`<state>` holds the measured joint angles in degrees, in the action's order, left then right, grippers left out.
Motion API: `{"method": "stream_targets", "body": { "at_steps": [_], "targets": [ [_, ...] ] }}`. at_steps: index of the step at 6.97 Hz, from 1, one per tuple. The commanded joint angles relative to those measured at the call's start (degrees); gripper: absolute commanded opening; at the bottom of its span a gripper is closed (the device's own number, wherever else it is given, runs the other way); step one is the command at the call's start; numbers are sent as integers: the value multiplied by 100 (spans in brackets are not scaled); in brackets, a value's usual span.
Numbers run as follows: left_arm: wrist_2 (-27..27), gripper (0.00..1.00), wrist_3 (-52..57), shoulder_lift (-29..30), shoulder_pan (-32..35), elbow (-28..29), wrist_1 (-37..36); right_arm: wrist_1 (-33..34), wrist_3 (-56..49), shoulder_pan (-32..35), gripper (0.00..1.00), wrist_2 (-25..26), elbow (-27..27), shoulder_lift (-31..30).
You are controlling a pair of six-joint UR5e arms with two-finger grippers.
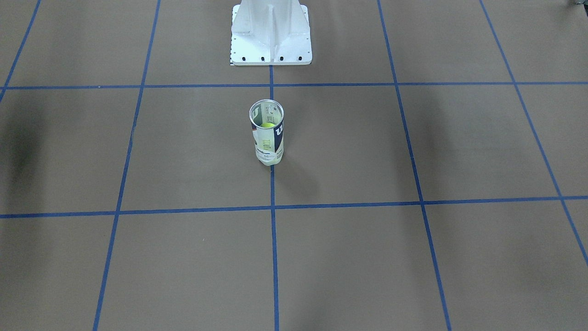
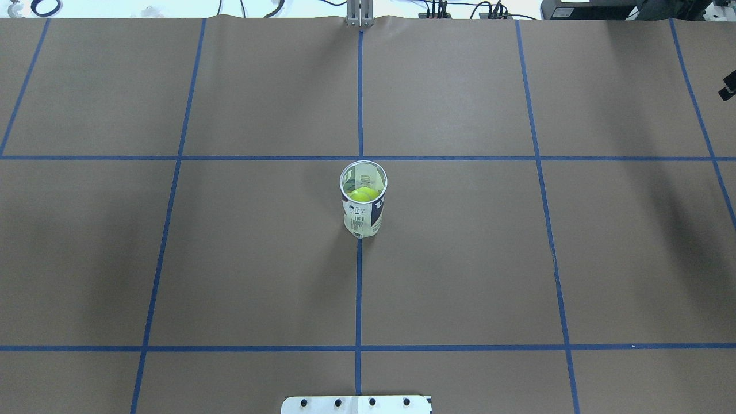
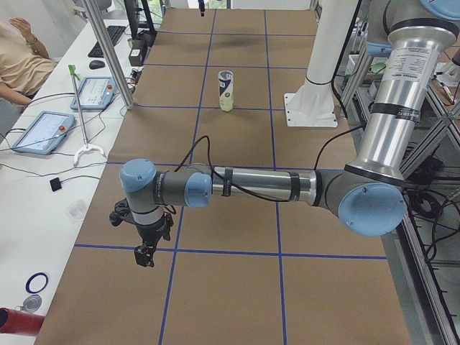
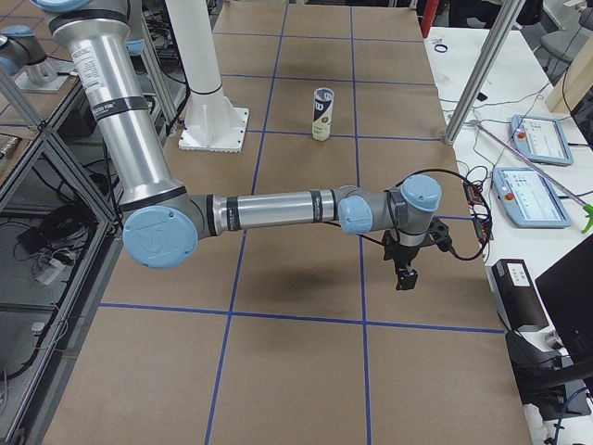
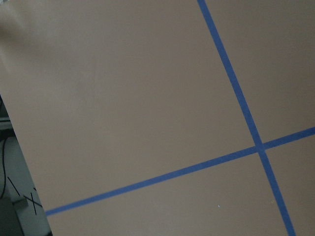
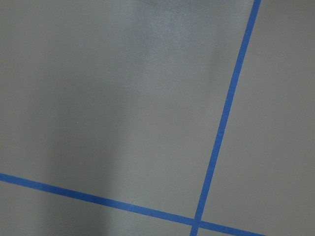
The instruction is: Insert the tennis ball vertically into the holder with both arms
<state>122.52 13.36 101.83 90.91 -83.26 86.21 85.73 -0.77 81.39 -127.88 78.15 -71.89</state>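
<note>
The holder [image 2: 363, 214], a clear tennis-ball can with a metal rim and a white and navy label, was seen standing upright near the centre of the brown table [image 2: 172, 259]. Its base was set on the blue tape line [image 2: 358, 299] that runs down the table's middle, some way out from the white pedestal [image 1: 271, 37]. Its long axis was vertical and its mouth was open to the top. Through that mouth a yellow-green tennis ball [image 2: 362, 195] was seen inside, low in the can; whether more than one ball lay there could not be told. Nothing was touching the holder. The left gripper [image 3: 146, 248] was hung pointing down over the table's far left end, so the holder lay well apart to its right, along the table's length. The right gripper [image 4: 405, 273] was hung the same way over the far right end, with the holder well apart to its left. Neither arm could be judged the nearer; both were stretched out low and away from the middle. Both grippers were shown in the side views only, with their jaws wide open, and nothing was seen held in either. In both wrist views only bare table and crossing tape lines were shown, save for the table's edge and a strip beyond it in the left one. From the ball's place inside the upright can, the insertion was judged to be already done.
</note>
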Motion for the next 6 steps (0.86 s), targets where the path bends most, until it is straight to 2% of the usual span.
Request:
{"method": "stream_targets", "body": {
  "at_steps": [1, 3, 6],
  "targets": [
    [951, 100, -1347, -758, 50, -909, -246, 58, 285, 0, 100, 0, -2, 8],
    [1011, 100, -1371, -1436, 41, -1385, -228, 310, 384, 0, 99, -79, 7, 8],
    [1055, 100, -1380, -1544, 24, -1333, 69, 348, 376, 9, 99, -79, 165, -219]
  ]
}}
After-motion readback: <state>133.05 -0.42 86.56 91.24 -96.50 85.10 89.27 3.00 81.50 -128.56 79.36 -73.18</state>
